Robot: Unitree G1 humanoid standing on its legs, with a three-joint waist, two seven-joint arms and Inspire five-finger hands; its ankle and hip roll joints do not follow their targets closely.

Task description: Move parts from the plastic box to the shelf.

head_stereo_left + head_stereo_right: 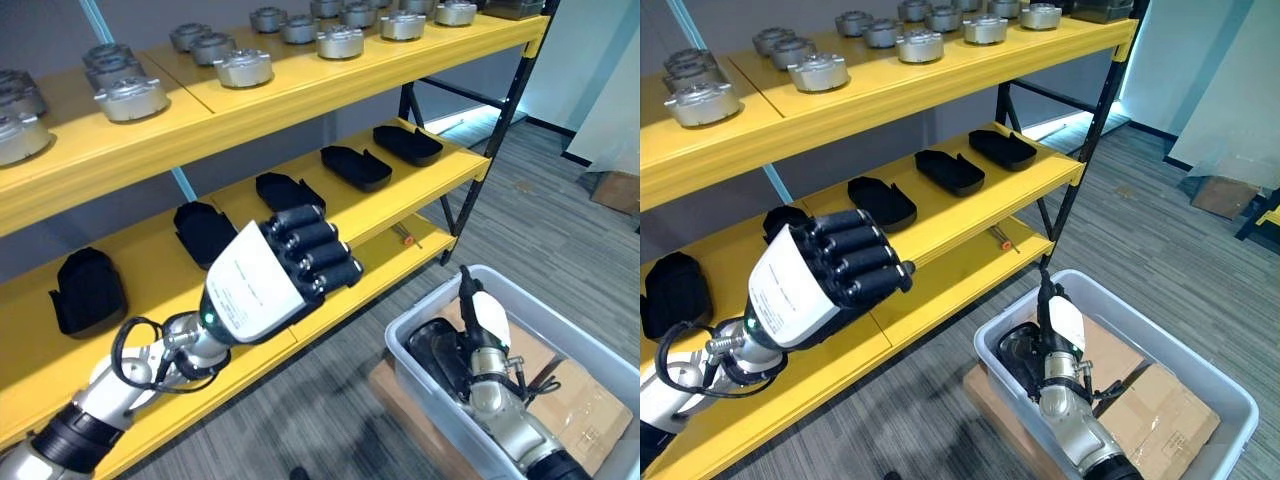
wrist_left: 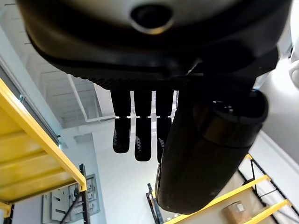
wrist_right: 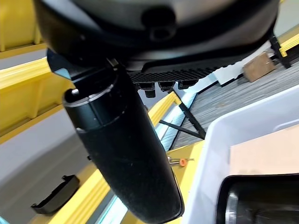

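A pale plastic box (image 1: 402, 346) stands on a cardboard box at the lower right, holding a dark part (image 1: 435, 357) and a cardboard sheet (image 1: 575, 400). My right hand (image 1: 487, 322) is held about level at the box, right beside the dark part (image 3: 247, 201), open and holding nothing. My left hand (image 1: 255, 285) hovers in front of the yellow shelf (image 1: 380, 272), its back with a white label facing up. Its fingers (image 2: 135, 135) are relaxed and empty. Several black parts (image 1: 288, 190) lie in a row on the middle shelf board.
Silver metal parts (image 1: 243, 67) line the top shelf board. A small orange-tipped tool (image 1: 405, 238) lies near the shelf's right end. A black shelf post (image 1: 495, 140) stands by the box. Grey carpet stretches to the right, with a cardboard box (image 1: 618, 190) at its far edge.
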